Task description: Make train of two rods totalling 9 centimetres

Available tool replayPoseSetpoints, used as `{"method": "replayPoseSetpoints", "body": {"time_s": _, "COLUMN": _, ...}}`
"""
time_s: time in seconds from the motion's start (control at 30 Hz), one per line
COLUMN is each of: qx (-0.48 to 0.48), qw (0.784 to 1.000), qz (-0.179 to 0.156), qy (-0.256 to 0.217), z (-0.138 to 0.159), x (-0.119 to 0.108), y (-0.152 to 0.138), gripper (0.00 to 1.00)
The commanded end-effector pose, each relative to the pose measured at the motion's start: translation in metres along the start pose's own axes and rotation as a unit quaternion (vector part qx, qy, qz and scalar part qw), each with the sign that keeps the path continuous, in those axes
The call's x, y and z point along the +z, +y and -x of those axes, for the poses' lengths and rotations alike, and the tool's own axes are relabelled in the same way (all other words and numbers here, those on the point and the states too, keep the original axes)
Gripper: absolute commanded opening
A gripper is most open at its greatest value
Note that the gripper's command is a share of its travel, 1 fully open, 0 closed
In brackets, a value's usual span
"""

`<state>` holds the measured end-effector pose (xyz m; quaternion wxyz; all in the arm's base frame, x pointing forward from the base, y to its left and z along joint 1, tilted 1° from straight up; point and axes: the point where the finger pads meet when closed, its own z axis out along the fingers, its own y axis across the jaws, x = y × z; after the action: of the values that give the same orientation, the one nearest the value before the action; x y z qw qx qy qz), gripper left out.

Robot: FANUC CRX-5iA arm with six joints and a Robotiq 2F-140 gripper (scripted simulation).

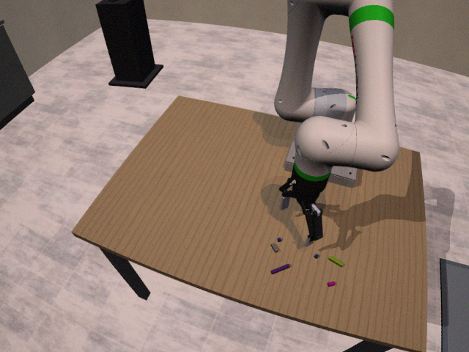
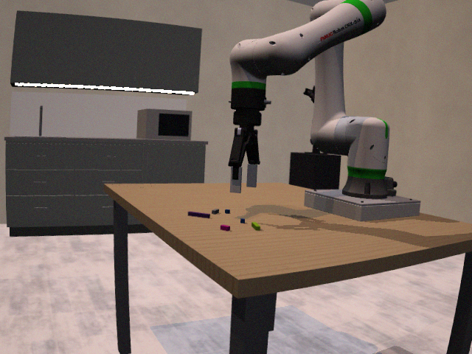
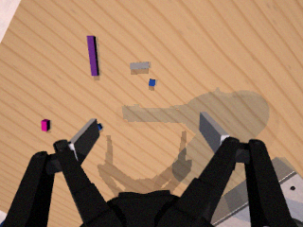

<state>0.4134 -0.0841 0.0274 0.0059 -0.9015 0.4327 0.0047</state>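
Six small rods lie apart on the wooden table near its front right. In the top view these are a purple rod [image 1: 280,268], a grey rod [image 1: 275,247], two blue cubes [image 1: 279,239] [image 1: 316,256], a lime rod [image 1: 335,260] and a magenta rod [image 1: 331,283]. My gripper [image 1: 296,223] hangs above the table just behind them, wide open and empty. The wrist view shows the purple rod [image 3: 93,55], the grey rod [image 3: 140,66], a blue cube [image 3: 151,82] and the magenta rod [image 3: 44,125]. The second blue cube [image 3: 99,127] peeks out beside one finger of the gripper [image 3: 148,120]. The lime rod is out of that view.
The arm's grey base plate [image 2: 362,206] stands on the table behind the rods. The table's front edge [image 1: 264,306] runs close to the magenta rod. A black pedestal [image 1: 128,41] stands on the floor far behind.
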Motion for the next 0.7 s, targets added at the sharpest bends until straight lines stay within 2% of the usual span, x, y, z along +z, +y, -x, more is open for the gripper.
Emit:
{"method": "replayPoseSetpoints", "body": {"time_s": 0.0, "qx": 0.000, "qw": 1.000, "qz": 0.000, "qy": 0.000, "z": 0.000, "x": 0.000, "y": 0.000, "gripper": 1.00}}
{"method": "replayPoseSetpoints", "body": {"time_s": 0.57, "qx": 0.000, "qw": 1.000, "qz": 0.000, "qy": 0.000, "z": 0.000, "x": 0.000, "y": -0.002, "gripper": 1.00}}
{"method": "replayPoseSetpoints", "body": {"time_s": 0.67, "qx": 0.000, "qw": 1.000, "qz": 0.000, "qy": 0.000, "z": 0.018, "x": -0.001, "y": -0.042, "gripper": 1.00}}
